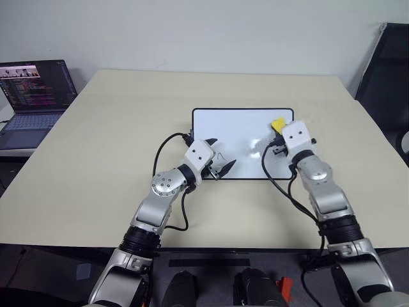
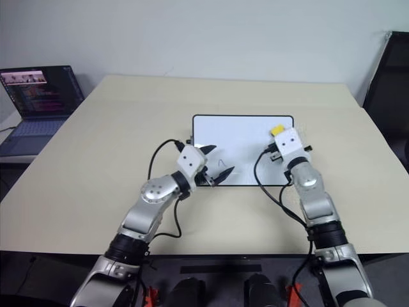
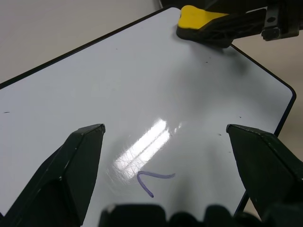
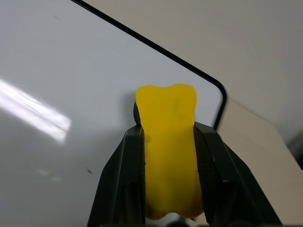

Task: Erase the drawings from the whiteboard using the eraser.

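Note:
The whiteboard (image 1: 233, 128) lies flat on the tan table, right of centre. My right gripper (image 4: 168, 130) is shut on the yellow eraser (image 1: 277, 123), which rests on the board near its far right corner (image 4: 218, 92). One thin dark drawing (image 3: 152, 179), a tick-like stroke, sits near the board's near left edge. My left gripper (image 1: 220, 155) hovers open over that stroke, with nothing between its fingers. From the left wrist, the eraser (image 3: 201, 21) and the right gripper's black fingers (image 3: 246, 23) are seen across the board.
An open laptop (image 1: 35, 96) stands on a lower surface off the table's left side. A black chair (image 1: 390, 70) stands past the right edge. Black cables (image 1: 278, 185) loop from both wrists over the table (image 1: 128, 115).

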You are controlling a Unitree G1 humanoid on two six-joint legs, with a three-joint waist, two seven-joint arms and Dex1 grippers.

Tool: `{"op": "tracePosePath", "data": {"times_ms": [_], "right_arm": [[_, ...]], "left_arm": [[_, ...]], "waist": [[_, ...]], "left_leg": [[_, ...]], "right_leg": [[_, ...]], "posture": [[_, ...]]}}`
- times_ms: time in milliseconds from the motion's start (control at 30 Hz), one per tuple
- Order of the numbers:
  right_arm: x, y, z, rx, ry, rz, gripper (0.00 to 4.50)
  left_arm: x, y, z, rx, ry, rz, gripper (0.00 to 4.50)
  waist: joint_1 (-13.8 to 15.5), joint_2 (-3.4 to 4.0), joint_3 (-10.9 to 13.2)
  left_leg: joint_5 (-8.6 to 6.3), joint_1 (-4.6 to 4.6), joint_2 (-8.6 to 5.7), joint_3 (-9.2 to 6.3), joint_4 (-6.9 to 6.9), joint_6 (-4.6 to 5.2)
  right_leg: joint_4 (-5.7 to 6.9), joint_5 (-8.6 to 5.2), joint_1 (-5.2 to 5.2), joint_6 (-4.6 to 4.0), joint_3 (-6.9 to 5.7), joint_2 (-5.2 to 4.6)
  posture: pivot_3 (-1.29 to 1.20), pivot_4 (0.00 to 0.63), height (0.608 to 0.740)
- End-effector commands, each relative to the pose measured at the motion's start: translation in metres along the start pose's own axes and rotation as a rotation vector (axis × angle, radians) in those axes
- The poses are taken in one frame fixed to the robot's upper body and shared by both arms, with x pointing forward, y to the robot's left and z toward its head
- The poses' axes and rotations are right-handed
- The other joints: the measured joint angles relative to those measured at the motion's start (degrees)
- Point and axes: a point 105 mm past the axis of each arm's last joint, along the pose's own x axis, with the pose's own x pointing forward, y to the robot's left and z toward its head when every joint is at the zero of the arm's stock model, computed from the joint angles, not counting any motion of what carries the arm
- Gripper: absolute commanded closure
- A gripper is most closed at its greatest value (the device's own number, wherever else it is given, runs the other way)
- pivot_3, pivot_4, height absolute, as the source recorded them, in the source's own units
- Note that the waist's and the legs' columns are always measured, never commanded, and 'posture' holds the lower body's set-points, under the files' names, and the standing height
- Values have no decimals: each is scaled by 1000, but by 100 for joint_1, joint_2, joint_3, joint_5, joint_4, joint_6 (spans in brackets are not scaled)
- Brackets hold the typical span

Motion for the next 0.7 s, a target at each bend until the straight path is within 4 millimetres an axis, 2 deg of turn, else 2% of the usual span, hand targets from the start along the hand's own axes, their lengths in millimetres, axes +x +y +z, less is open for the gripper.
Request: {"op": "tracePosePath", "data": {"times_ms": [33,167,333,367,433,500,700], "right_arm": [[-10,-3,-44,-2,164,-10,3425],[-14,-3,-26,58,76,2,3425],[-23,18,11,224,-102,147,3425],[-26,22,17,248,-130,177,3425],[-39,29,38,280,-225,258,3425],[-49,33,48,298,-272,309,3425],[-56,38,58,290,-320,349,3425]], "left_arm": [[2,-4,17,25,-63,-14,0],[2,-3,17,24,-64,-9,0],[-1,-8,20,22,-78,-26,0],[-3,-10,20,22,-80,-30,0],[-13,-10,20,29,-83,-7,0],[-24,-7,20,32,-78,43,0],[-55,-20,13,-9,-35,139,0]], "waist": [[-4,-3,-2],[-6,-4,-1],[-19,-2,4],[-31,0,11],[-55,4,17],[-62,8,21],[-60,9,24]], "left_leg": [[0,1,0,0,0,0],[0,1,1,-1,-1,0],[0,-17,0,2,-13,0],[0,-22,0,5,-21,0],[-1,-25,0,5,-36,0],[-1,-25,2,2,-67,0],[-1,-25,12,-4,-96,-1]], "right_leg": [[-1,0,1,0,0,0],[-2,-1,1,-1,-1,1],[-10,0,-20,3,0,2],[-11,14,-30,27,3,4],[-14,14,-39,30,2,8],[-16,5,-49,22,1,11],[-17,-8,-60,10,-6,9]], "posture": [[0,150,740],[0,150,740],[0,150,740],[0,150,740],[0,150,740],[0,150,740],[0,150,740]]}}
